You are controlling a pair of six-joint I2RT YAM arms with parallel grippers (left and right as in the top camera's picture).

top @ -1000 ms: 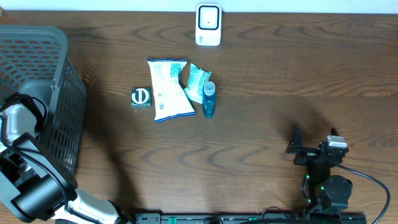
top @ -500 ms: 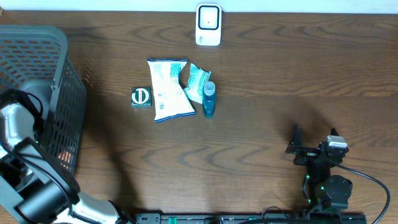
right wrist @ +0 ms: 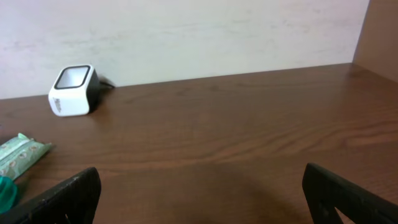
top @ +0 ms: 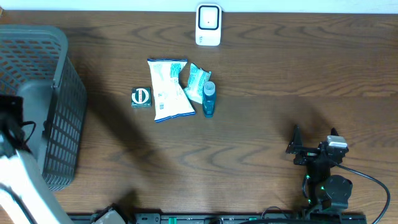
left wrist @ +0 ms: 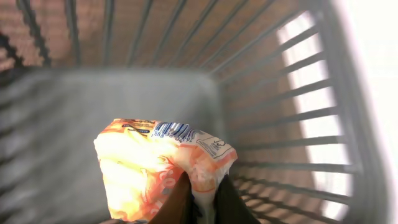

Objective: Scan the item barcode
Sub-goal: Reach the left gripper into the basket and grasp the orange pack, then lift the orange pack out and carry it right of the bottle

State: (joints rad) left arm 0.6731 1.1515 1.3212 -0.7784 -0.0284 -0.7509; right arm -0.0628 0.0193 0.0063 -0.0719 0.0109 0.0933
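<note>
- The grey basket (top: 59, 87) stands on the tabletop (top: 280, 81) far to the left of the scanner (top: 208, 25), and nearer the front edge than the scanner is.
- The left arm (top: 15, 180) reaches over the basket's left side. The overhead view hides its tool.
- In the left wrist view the left tool (left wrist: 202, 202) is up above the basket, its jaws pinched narrow on the lower edge of an orange packet (left wrist: 149, 168).
- The orange packet is therefore far left of the scanner, above the basket's slatted walls. Its barcode (left wrist: 174, 130) shows along its upper edge, facing the wrist camera.
- A small green box (top: 141, 97) with a round white mark lies flat, left of the scanner and closer to the front.
- A white and blue packet (top: 169, 89) lies just right of the box, slightly left of the scanner and in front of it.
- A smaller teal packet (top: 198, 79) lies almost straight in front of the scanner, touching the white and blue packet.
- A blue bottle (top: 208, 99) lies directly in front of the scanner, against the teal packet's near end.
- The scanner itself, white with a dark window, sits at the back edge of the tabletop, by the wall (right wrist: 217, 31).
- The right tool (right wrist: 199, 177) rests low over bare wood well to the right of the scanner and towards the front. Its jaws are spread wide and hold nothing.
</note>
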